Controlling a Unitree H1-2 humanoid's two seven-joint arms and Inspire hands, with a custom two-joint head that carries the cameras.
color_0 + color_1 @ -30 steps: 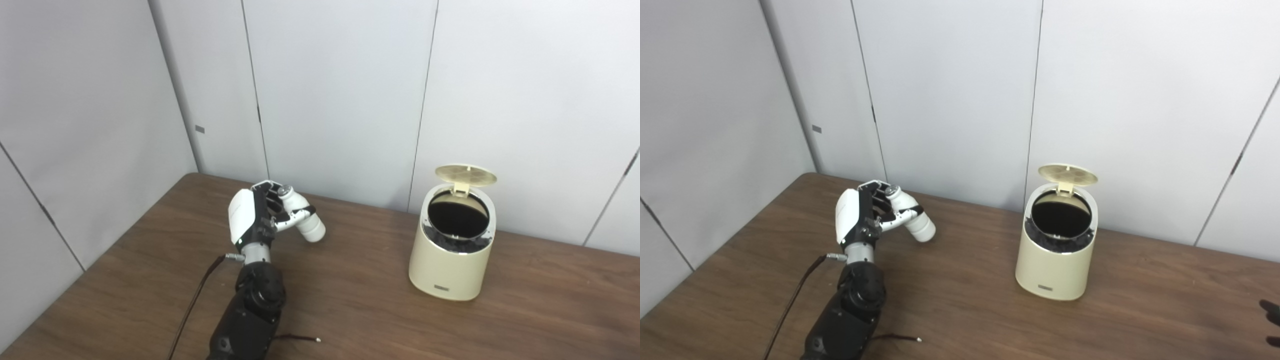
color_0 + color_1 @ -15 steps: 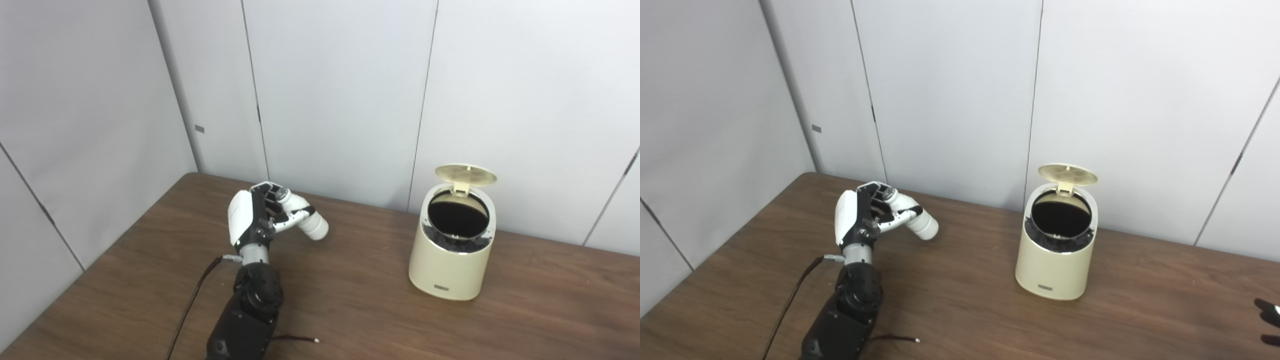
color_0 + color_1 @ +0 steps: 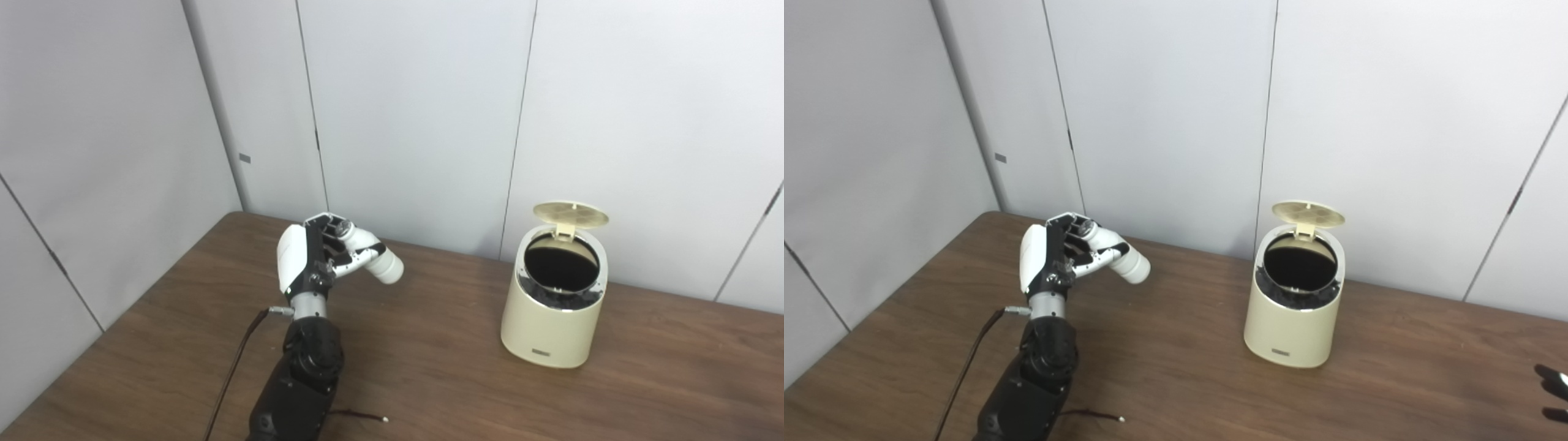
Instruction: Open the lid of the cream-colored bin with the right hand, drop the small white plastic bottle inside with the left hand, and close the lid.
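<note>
Over the last second the left hand (image 3: 312, 263), clenched around the small white plastic bottle (image 3: 375, 259), has lifted it clear above the worktop's far-left corner, well apart from the cream-colored bin (image 3: 554, 312), whose lid (image 3: 571, 214) stands open, so transfer remains; right hand's (image 3: 1554, 392) state indeterminable.

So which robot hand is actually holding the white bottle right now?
The left robot hand, raised above the table's left side, is shut around the white bottle. Of the right robot hand only dark fingertips show at the right edge, holding nothing visible.
</note>
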